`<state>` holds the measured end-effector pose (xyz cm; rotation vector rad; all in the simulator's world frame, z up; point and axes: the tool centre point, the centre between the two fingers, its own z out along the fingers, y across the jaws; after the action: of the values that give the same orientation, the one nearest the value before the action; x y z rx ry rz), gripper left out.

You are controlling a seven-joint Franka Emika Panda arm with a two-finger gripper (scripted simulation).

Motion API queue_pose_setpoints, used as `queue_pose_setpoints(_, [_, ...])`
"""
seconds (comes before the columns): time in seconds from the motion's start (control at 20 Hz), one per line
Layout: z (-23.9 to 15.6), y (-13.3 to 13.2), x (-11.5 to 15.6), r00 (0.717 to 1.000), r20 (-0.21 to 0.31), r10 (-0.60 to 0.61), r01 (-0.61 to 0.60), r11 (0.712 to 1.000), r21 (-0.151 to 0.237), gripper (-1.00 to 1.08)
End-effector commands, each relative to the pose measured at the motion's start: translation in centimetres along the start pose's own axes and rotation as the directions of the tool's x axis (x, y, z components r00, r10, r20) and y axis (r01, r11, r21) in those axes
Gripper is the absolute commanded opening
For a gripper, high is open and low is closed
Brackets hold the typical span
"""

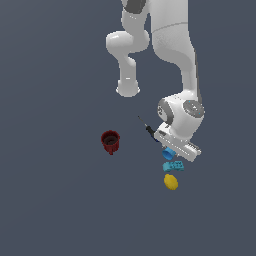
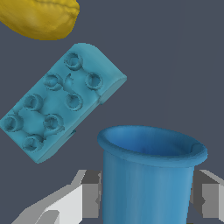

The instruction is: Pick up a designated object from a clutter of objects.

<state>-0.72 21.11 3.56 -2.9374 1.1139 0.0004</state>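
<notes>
The designated object, a small bright blue cup, lies between my gripper's two grey fingers, which press against its walls on both sides. In the exterior view the cup shows just under the white hand, with my gripper down over it. Right beside the cup's mouth lies the flat cyan studded brick, with the yellow lemon beyond it. Whether the cup is off the floor I cannot tell.
The clutter runs in a short line: cup, brick, lemon. A blue-handled screwdriver lies just left of the hand in the exterior view. A dark red mug stands apart toward the exterior view's left. The floor is plain dark grey.
</notes>
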Motion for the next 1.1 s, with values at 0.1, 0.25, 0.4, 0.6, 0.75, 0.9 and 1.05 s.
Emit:
queue_pose_setpoints(0.1, [-1.0,-0.1,0.4,1.0,-0.001,0.0,0.0,1.0,0.001,-1.0])
queue_pose_setpoints(0.25, [-2.4,-0.1,1.0,1.0,-0.001,0.0,0.0,1.0,0.001,-1.0])
queue_pose_setpoints(0.4, [-4.2,-0.1,1.8,1.0,-0.001,0.0,0.0,1.0,0.001,-1.0])
queue_pose_setpoints(0.6, [-7.4,-0.2,3.1,1.0,0.0,0.0,0.0,1.0,0.001,-1.0])
queue_pose_setpoints(0.75, [-10.2,-0.3,4.3,1.0,0.001,0.0,0.0,1.0,0.001,-1.0])
queue_pose_setpoints(0.9, [-13.4,-0.4,5.6,1.0,0.001,-0.001,0.001,1.0,0.002,-1.0])
queue_pose_setpoints(1.05, [-16.5,-0.5,6.9,1.0,0.001,-0.001,0.001,1.0,0.002,-1.0])
